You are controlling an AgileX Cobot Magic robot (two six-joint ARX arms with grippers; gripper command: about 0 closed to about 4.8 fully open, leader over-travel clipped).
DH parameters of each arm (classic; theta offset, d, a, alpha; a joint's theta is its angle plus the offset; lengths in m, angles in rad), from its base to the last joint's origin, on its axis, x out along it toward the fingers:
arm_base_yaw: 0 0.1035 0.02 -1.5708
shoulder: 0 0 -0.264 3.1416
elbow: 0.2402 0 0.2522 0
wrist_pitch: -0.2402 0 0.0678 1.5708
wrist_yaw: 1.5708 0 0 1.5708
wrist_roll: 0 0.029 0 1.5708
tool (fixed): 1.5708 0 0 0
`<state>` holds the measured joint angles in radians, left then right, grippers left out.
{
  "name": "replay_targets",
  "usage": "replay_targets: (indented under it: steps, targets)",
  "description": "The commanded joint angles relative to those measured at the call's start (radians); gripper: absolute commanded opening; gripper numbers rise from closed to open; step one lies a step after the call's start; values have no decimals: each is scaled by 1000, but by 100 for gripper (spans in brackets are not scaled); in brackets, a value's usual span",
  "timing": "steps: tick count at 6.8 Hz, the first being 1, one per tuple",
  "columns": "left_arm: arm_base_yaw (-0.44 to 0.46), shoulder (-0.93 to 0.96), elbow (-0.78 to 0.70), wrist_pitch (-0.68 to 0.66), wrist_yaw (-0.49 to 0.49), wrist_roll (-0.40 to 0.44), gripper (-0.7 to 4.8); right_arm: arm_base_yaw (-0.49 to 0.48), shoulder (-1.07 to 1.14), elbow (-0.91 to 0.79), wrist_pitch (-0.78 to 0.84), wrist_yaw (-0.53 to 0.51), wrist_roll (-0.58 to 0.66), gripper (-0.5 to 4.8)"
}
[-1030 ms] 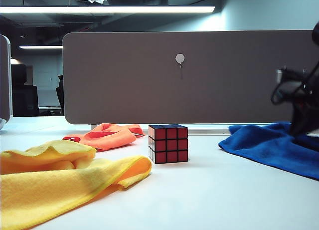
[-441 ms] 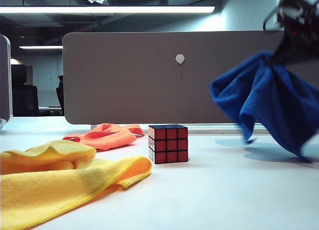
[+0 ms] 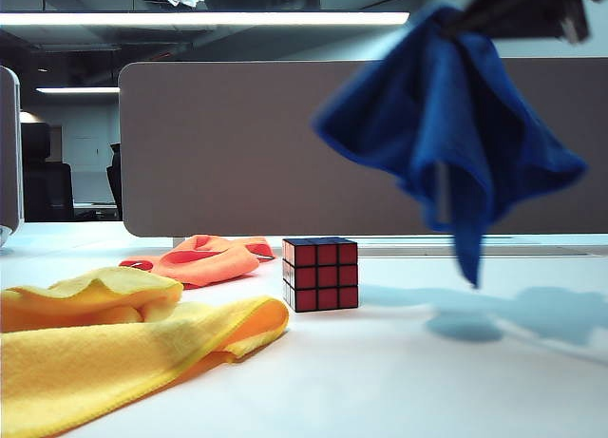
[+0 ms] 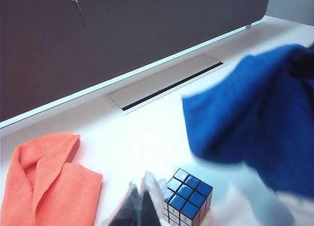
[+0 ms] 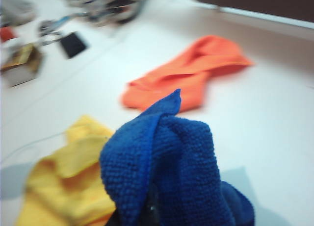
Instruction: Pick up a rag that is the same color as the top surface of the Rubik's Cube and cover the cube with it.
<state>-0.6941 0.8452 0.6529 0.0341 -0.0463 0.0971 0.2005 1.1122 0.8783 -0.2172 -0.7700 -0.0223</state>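
Because the deep blue microfibre rag (image 3: 446, 134) hangs in loose folds from a single pinched bunch, it reads as light, soft and wholly limp: it keeps no shape of its own and would drape over whatever it is lowered onto. In the exterior view it dangles high above the white bench (image 3: 399, 371), clear of the surface, up and to the right of the small Rubik's Cube with red side squares and black grid lines (image 3: 321, 274); its lowest tail points down over a faint shadow beside the cube. The right pincer (image 3: 527, 10) is up at the top edge of that view, clamped together on the rag's gathered top (its own wrist camera sees the orange and yellow cloths beyond the blue pile (image 5: 171, 172)). A grip near one edge or corner suits such cloth, since the free span then falls open; held by a bunch as now, it may land crumpled and leave a red face showing.

The cube stands square on the bench, and its dark blue top surface (image 4: 189, 188) is plain from the left wrist. The left pincer (image 4: 142, 206) hovers well above the bench, fingertips together and holding nothing. The crumpled yellow cloth (image 3: 114, 343) and the folded orange cloth (image 3: 204, 257) lie to the left, apart from the cube.
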Motion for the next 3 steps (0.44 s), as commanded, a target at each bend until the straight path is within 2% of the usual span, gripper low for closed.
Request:
replay_targets:
  steps: [1,2,3]
  targets:
    - [0,-2,3,16,-3,0,-5,273,-63,5,14,201,21,-2]
    - [0,-2,3,16,-3,0,-5,275,68,5,77,233,23,-1]
    - [-1,-2,3,10,-3,0,-5,342,267,13,148,114,50,-2]
